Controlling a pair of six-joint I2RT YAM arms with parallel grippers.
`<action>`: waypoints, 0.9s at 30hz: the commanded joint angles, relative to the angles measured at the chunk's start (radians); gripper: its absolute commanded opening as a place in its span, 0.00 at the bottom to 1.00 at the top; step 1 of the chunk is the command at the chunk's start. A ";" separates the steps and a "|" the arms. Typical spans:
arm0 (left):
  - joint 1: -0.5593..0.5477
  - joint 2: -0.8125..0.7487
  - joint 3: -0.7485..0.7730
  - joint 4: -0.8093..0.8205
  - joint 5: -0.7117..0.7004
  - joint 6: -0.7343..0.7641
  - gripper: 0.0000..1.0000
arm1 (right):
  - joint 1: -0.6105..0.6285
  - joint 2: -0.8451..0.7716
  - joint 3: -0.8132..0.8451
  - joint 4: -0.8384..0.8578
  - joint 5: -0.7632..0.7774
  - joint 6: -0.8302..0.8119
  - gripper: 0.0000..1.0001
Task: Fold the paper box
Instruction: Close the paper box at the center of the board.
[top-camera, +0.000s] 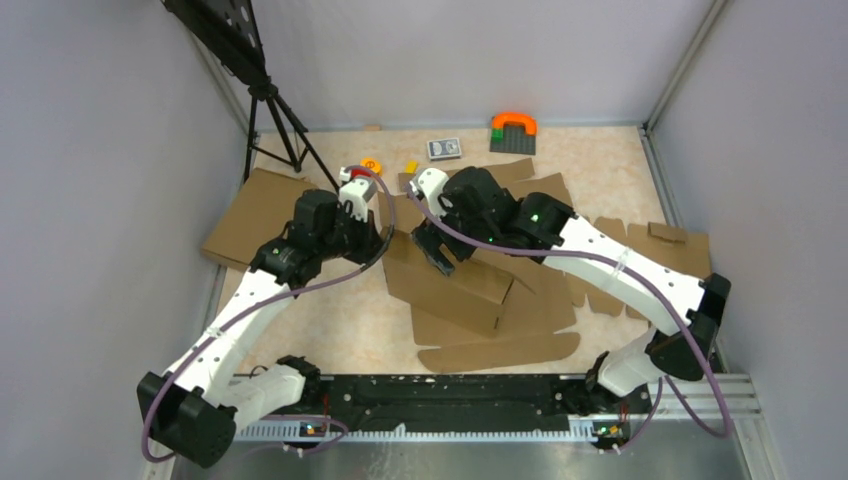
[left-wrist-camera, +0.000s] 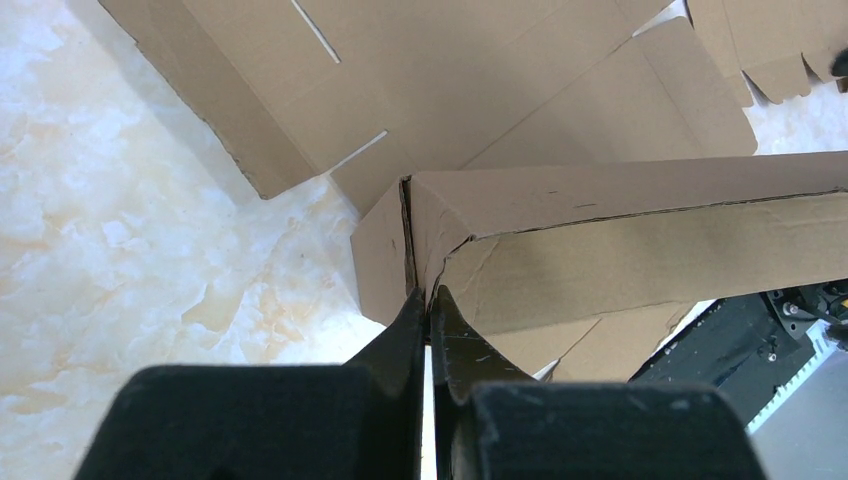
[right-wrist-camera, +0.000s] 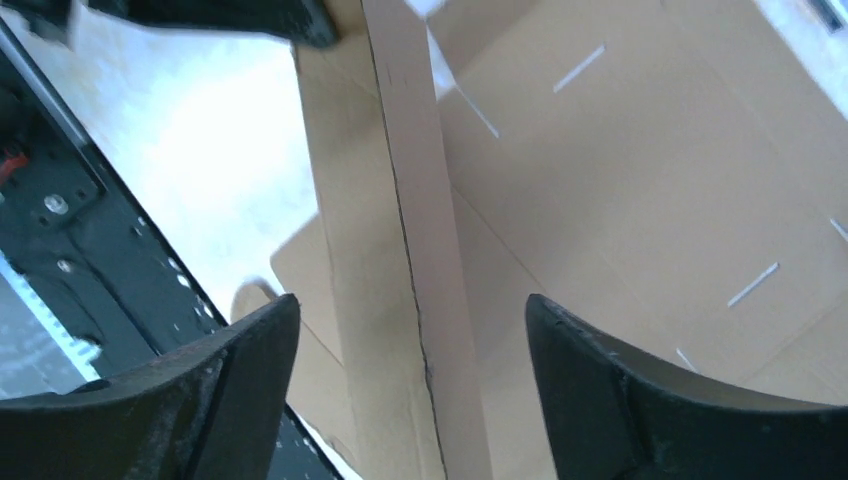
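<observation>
The left fingers (left-wrist-camera: 400, 335) are clenched, their tips touching a raised corner of the paper box (left-wrist-camera: 620, 250). The right fingers (right-wrist-camera: 640, 400) stand released, astride its upright wall.

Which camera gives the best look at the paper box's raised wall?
Left wrist: the paper box, wall end and seam, sharp. Top external: small, partly hidden. Right wrist: only its top edge, blurred.
</observation>
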 joint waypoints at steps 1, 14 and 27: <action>-0.008 -0.003 -0.040 -0.032 -0.004 -0.020 0.00 | 0.012 -0.055 0.008 0.126 -0.033 0.051 0.73; -0.009 -0.013 -0.043 -0.032 0.006 -0.026 0.00 | 0.012 -0.061 -0.109 0.254 -0.033 0.082 0.35; -0.008 -0.008 0.004 -0.085 0.008 -0.008 0.20 | 0.012 -0.081 -0.162 0.253 -0.042 0.053 0.17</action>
